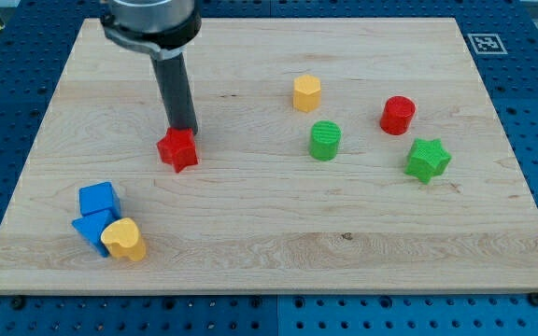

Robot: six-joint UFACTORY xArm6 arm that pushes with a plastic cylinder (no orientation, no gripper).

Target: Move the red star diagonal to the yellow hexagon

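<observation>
1. The scene is brightly and evenly lit, and the pale wooden counter shows its grain clearly with no harsh glare.
2. Shadows are soft and short: a faint one lies under the green star, and another beside the yellow heart.
3. The rod's dark shaft carries a dull vertical sheen down to my tip.
4. Focus is sharp across the blocks; the arm's housing at the view's top is cropped and slightly soft.
5. The counter's edges look straight, with perspective narrowing toward the view's top.

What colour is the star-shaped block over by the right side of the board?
Green. The green star shows plainly in the camera view.
</observation>
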